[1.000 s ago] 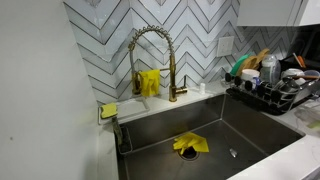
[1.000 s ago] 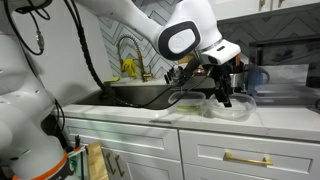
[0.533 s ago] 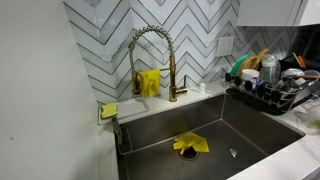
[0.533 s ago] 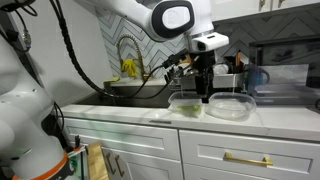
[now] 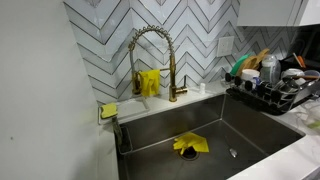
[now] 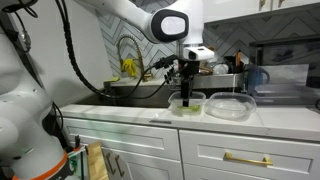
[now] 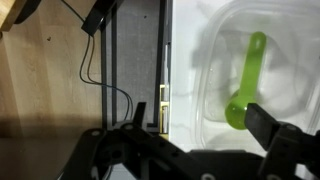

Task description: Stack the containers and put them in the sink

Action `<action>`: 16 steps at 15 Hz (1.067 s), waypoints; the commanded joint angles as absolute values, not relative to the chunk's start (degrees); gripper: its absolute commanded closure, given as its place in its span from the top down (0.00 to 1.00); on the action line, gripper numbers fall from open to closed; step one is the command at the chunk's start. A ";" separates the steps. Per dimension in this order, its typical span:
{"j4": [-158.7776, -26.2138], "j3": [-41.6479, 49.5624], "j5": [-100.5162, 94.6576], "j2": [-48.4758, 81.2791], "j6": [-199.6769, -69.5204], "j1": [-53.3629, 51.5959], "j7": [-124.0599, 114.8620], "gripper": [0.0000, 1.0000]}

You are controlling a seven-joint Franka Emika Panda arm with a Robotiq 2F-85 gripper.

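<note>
Two clear plastic containers stand on the white counter in an exterior view: a smaller one (image 6: 187,104) and a wider one (image 6: 230,106) beside it. My gripper (image 6: 188,88) points straight down just above the smaller container. In the wrist view the gripper (image 7: 200,150) is open and empty, with one dark finger (image 7: 283,140) over the container (image 7: 215,60), which holds a green spoon (image 7: 246,82). The steel sink (image 5: 262,132) shows in both exterior views and lies behind the counter (image 6: 140,92). The gripper is out of sight in the sink view.
A yellow rubber glove (image 5: 190,144) lies in the sink near the drain. A brass faucet (image 5: 150,60) stands behind it. A dish rack (image 5: 272,85) full of dishes sits beside the sink. White drawers (image 6: 240,158) are below the counter. Cables (image 7: 100,70) hang by the cabinet.
My gripper has swung from above the wider container across to above the smaller one and turned to point straight down. The containers and the sink have not moved.
</note>
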State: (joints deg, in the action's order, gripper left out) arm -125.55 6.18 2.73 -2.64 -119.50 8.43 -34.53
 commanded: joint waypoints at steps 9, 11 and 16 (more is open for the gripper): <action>-125.37 6.66 7.05 -0.51 -116.47 7.91 -31.15 0.11; -124.94 6.71 7.90 -2.20 -115.48 7.96 -30.19 0.01; -123.71 6.53 6.71 -8.98 -112.66 8.22 -29.26 0.01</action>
